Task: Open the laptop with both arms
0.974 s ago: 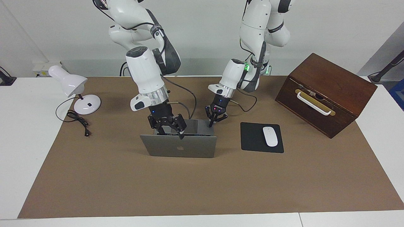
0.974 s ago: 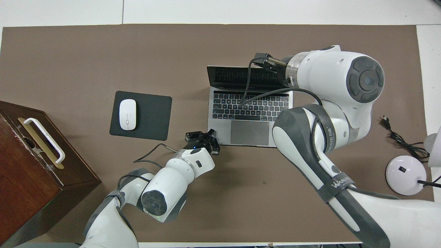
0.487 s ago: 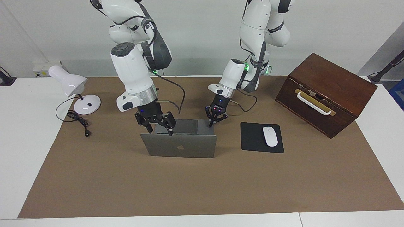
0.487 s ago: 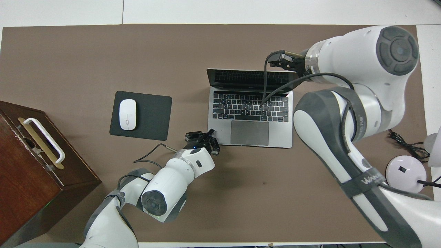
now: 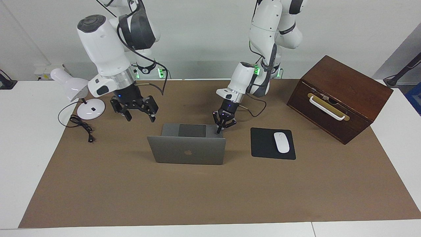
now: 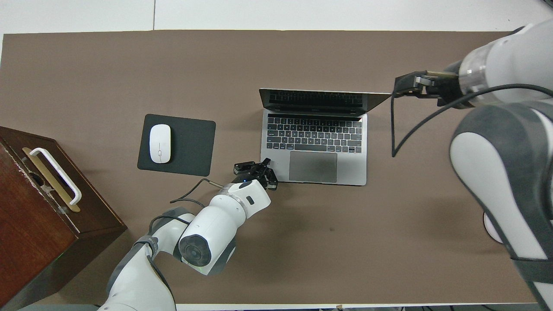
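The laptop (image 5: 187, 150) is silver-grey with a dark logo and black keys. A white mouse (image 5: 281, 142) lies on a black pad (image 5: 263, 144). The box (image 5: 342, 95) is dark brown, its handle (image 5: 326, 108) white. The surface (image 5: 210, 197) is brown, the lamp (image 5: 79, 95) white.

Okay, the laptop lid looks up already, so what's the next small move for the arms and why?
Probably lift the left gripper straight up off the laptop. The lid stands upright with the keyboard showing, so the opening looks done. The right gripper is already off the lid, open, in the air toward the lamp. Only the left one rests at the base's corner, nearest the mouse pad.
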Controlling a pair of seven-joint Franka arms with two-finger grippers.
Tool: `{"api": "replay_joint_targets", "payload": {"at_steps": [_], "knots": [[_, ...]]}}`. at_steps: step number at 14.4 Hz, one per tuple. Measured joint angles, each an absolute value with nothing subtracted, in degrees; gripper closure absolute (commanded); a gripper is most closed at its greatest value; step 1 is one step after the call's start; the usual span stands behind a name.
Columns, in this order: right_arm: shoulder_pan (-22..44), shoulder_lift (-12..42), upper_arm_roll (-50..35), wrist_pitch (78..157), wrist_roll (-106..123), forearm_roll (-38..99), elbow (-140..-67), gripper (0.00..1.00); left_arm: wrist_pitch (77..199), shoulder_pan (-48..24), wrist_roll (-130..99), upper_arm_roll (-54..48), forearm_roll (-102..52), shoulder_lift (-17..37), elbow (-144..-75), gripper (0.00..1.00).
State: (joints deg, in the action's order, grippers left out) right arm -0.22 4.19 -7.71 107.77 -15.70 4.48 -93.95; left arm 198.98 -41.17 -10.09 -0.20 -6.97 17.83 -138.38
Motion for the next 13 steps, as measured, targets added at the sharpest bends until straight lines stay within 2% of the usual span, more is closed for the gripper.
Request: {"api": "replay_joint_targets", "payload": {"at_steps": [5, 9, 13], "knots": [[-9.29, -2.45, -7.64, 99.33, -2.72, 4.44, -94.11, 0.0, 185.03, -39.16, -10.12, -0.12, -6.97, 11.48, -135.79, 1.0], [-13.15, -3.55, -7.64, 97.87, 1.17, 4.44, -94.56, 0.0, 170.15, -37.16, -10.12, 0.05, -6.97, 5.83, -132.35, 1.0], [-13.96, -3.67, -7.62, 93.71, 1.62, 4.43, -94.87, 0.0, 151.03, -33.63, -10.09, 0.24, -6.97, 0.8, -125.07, 1.0]]}}
